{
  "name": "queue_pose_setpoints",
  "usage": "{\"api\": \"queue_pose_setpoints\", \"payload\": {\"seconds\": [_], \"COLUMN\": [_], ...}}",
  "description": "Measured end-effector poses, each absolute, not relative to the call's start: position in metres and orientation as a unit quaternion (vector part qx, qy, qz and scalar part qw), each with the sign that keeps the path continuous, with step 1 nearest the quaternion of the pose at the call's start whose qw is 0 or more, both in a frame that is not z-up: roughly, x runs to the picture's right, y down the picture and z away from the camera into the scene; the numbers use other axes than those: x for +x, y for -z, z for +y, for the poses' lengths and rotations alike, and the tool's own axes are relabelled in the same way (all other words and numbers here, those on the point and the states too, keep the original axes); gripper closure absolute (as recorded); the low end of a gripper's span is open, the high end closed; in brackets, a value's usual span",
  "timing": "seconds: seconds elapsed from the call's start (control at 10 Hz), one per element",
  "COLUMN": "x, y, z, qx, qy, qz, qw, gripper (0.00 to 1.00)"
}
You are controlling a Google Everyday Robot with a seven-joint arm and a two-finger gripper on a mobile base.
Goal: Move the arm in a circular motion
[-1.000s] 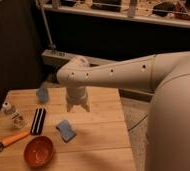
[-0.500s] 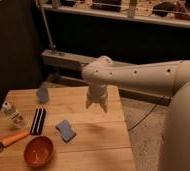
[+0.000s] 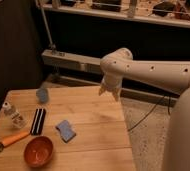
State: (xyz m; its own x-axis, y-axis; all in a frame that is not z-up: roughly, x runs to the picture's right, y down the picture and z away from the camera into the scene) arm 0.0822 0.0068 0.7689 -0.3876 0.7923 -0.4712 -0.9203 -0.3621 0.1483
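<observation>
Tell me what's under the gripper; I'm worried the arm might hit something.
The gripper hangs by the far corner of the wooden table. Beneath it only bare wood shows; the blue pad lies well apart. The corner edge behind the gripper is covered.

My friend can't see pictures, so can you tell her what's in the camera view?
A big cream-white robot arm reaches in from the right, its hand pointing down by the far right corner of a wooden table. On it lie an orange bowl, a blue sponge, an orange-handled brush and a blue cup.
</observation>
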Motion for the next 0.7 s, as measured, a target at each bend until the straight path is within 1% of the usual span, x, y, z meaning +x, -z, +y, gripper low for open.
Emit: {"api": "queue_pose_setpoints", "payload": {"seconds": [0.2, 0.4, 0.5, 0.7], "x": [0.073, 0.050, 0.023, -0.028], "y": [-0.784, -0.796, -0.805, -0.817], "z": [-0.029, -0.052, -0.065, -0.075], "qx": [-0.161, -0.164, -0.167, -0.179], "qy": [-0.806, -0.790, -0.772, -0.739], "qz": [0.178, 0.177, 0.180, 0.181], "qw": [0.541, 0.563, 0.586, 0.624], "gripper": [0.35, 0.35, 0.35, 0.35]}}
